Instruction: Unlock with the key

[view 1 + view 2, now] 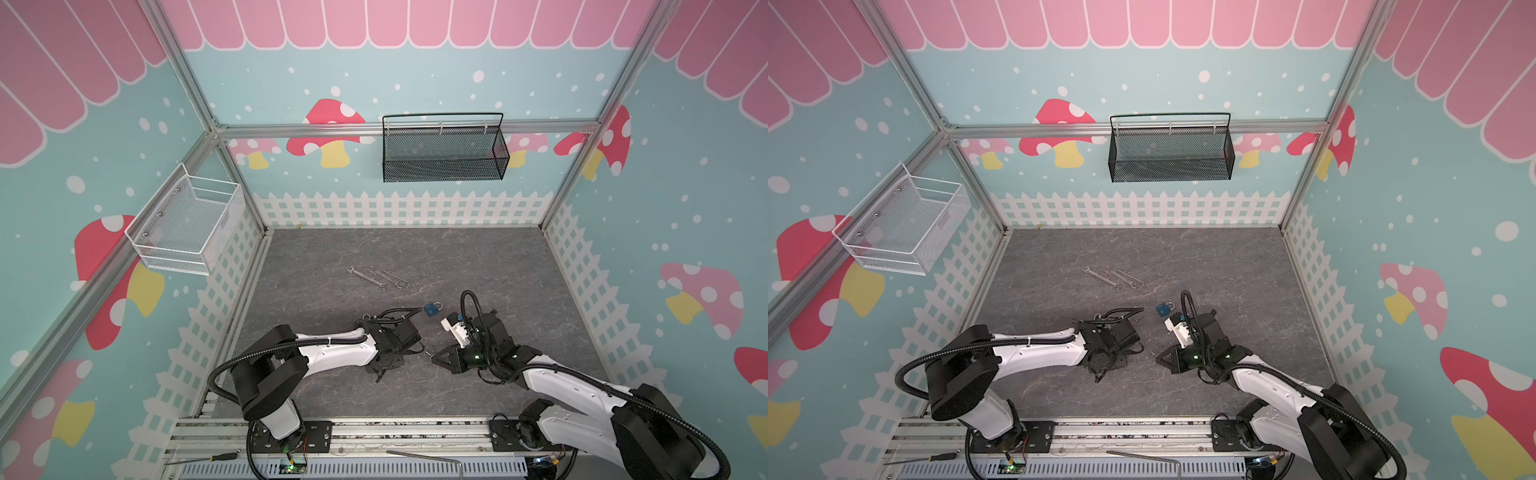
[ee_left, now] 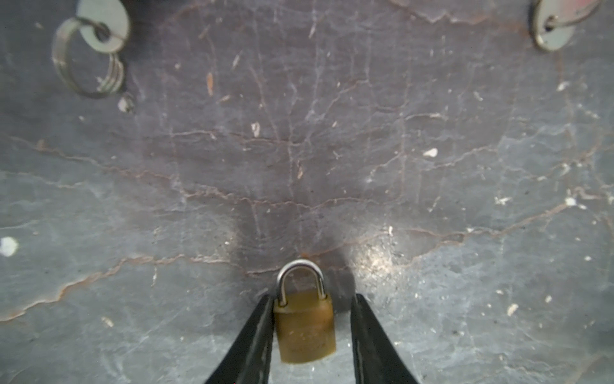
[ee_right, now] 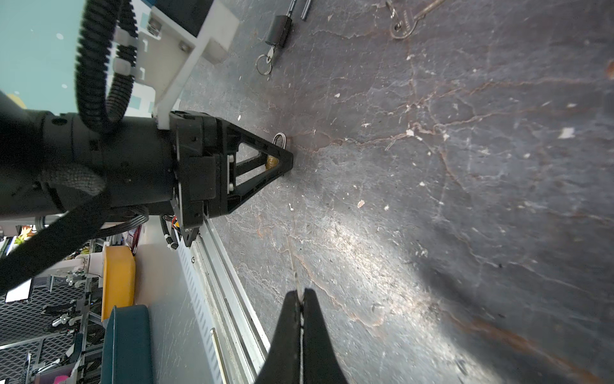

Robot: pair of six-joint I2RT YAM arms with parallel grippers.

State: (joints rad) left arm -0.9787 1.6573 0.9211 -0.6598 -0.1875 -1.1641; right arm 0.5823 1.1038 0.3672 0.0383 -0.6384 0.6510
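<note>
The grey desk [image 1: 478,266] carries three wrenches [image 1: 376,277], then three locks by my count: a blue padlock [image 1: 431,309], a black padlock [image 3: 279,26] and the small brass padlock [image 2: 304,329]. There are also three keys: a ringed key [image 2: 103,26], a loose key [image 2: 553,30], and a key [image 3: 296,279] pinched edge-on in the right gripper [image 3: 300,292], whose jaws are tightly closed. The brass padlock lies near the desk's front middle between the narrowed jaws of the left gripper [image 2: 312,297], one touching its side, the other just clear. It looks solid, stiff, heavy for its size and smooth-sided, so I'd clamp its flat body, not the shackle, keeping the keyhole end free.
</note>
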